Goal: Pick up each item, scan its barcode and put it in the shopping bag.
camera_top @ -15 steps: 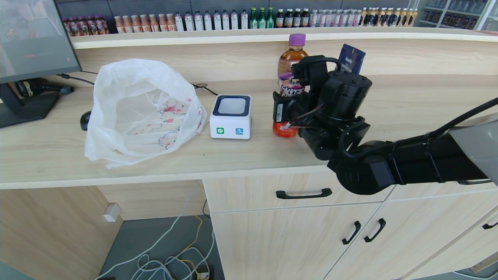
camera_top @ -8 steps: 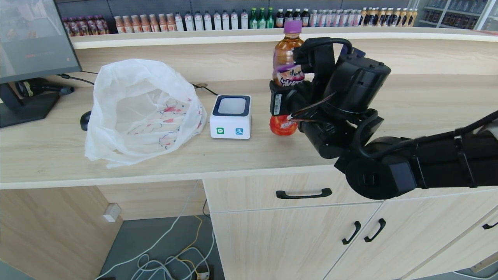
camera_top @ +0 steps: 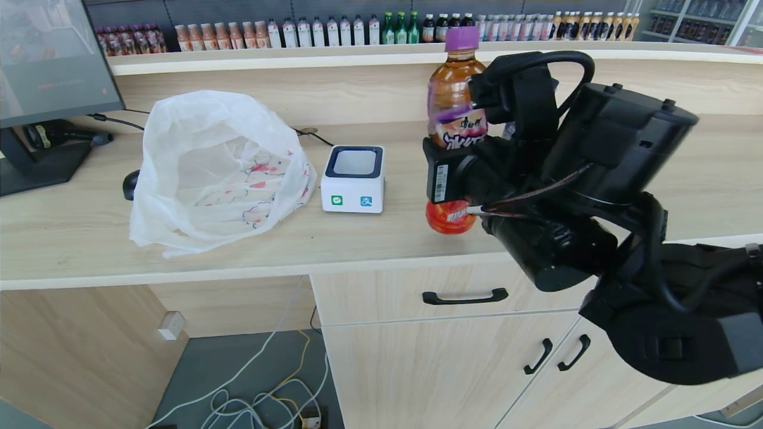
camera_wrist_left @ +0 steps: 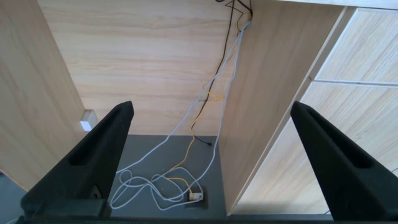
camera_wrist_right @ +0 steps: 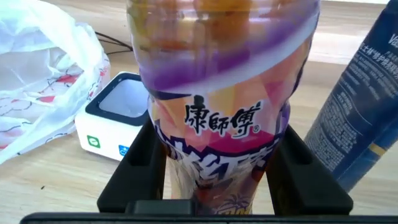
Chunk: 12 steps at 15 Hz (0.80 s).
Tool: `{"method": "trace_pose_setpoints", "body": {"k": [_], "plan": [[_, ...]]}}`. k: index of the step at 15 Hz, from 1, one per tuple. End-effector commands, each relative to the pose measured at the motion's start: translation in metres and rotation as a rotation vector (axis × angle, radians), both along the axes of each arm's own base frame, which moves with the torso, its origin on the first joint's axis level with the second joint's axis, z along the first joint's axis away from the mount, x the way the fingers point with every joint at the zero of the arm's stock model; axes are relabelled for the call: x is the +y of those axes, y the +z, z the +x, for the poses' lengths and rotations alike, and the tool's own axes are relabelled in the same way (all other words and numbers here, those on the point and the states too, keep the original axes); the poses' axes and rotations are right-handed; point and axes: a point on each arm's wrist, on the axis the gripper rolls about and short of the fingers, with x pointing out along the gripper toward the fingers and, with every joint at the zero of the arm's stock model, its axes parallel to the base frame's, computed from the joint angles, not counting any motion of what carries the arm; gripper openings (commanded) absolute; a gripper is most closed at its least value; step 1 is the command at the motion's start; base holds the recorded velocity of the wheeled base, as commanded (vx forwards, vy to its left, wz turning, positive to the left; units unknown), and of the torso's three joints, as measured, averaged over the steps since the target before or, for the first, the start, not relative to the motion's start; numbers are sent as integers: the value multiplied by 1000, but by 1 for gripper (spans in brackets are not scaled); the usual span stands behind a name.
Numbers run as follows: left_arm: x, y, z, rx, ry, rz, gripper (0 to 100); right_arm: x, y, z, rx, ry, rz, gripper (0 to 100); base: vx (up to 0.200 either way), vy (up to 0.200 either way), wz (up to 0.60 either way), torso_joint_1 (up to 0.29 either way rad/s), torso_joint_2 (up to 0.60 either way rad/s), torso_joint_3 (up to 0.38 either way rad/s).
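Checkout station. A light wood-grain counter (camera_top: 357, 238) runs across the head view. It is backed by a raised ledge of the same wood, which carries a long row of shelved drink bottles (camera_top: 369, 30).

On the counter, from the robot's left:
- a dark flat monitor on a black stand (camera_top: 47, 59);
- a crumpled white translucent plastic shopping bag with pink print (camera_top: 214, 173), mouth open;
- just beside the bag, a white cube-shaped barcode scanner with a dark-framed window (camera_top: 354, 179).

The right gripper (camera_top: 462, 176) is clenched around the labelled waist of an amber drink bottle with a purple cap (camera_top: 456, 101). The bottle is upright, to the right of the scanner. A tall blue packet (camera_wrist_right: 364, 106) stands near it.

Below the counter are pale cabinet fronts with black handles (camera_top: 465, 296). The left gripper (camera_wrist_left: 211, 107) hangs here, its fingers spread wide and grasping nothing. Loose white and yellow cables (camera_wrist_left: 180, 174) lie on the grey floor (camera_top: 226, 363).
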Motion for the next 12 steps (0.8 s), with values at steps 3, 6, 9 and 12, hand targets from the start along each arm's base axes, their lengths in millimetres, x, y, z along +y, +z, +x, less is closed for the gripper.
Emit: {"method": "trace_pose_setpoints", "body": {"k": [3,6,9,12], "plan": [[0,0,0,0,1,0,100,-3,-12,-51,-8,11,15,0,0,0,0,0,0,0],[0,0,0,0,1,0,100,-4,-24,-66,-18,-7,17,0,0,0,0,0,0,0],[0,0,0,0,1,0,100,-5,-36,-81,-31,-1,5,0,0,0,0,0,0,0],[0,0,0,0,1,0,100,-2,-44,-92,-27,20,10,0,0,0,0,0,0,0]]}}
